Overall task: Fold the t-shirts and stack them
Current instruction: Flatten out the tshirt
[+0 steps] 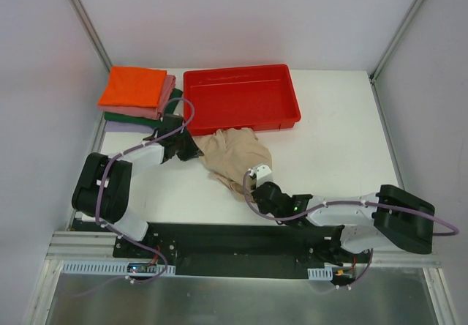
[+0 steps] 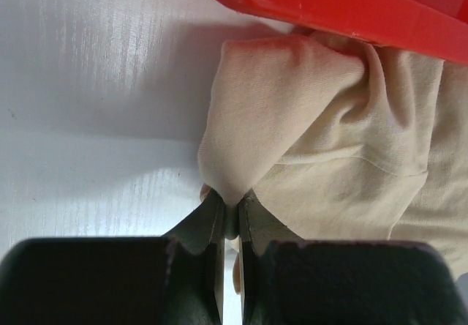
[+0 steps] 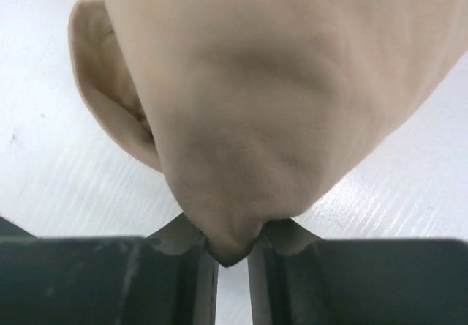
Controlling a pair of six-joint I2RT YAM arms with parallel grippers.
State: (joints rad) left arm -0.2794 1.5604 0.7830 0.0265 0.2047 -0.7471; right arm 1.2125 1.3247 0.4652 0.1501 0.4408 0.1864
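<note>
A crumpled beige t-shirt (image 1: pixel 234 155) lies on the white table just in front of the red tray. My left gripper (image 1: pixel 191 151) holds its left edge; in the left wrist view the jaws (image 2: pixel 231 211) are shut on a pinched corner of the beige cloth (image 2: pixel 329 142). At the shirt's near edge my right gripper (image 1: pixel 248 186) has its jaws (image 3: pixel 232 248) closed on a bulging fold of the beige cloth (image 3: pixel 278 83). Folded t-shirts sit stacked at the back left: orange (image 1: pixel 135 86) on top, then pink (image 1: pixel 167 104), dark green (image 1: pixel 126 118) and lavender (image 1: pixel 118 127).
The red plastic tray (image 1: pixel 241 96) stands at the back centre, its front rim (image 2: pixel 351 3) touching the beige shirt. White table surface (image 1: pixel 336 142) stretches to the right. Grey walls and metal posts enclose the back and sides.
</note>
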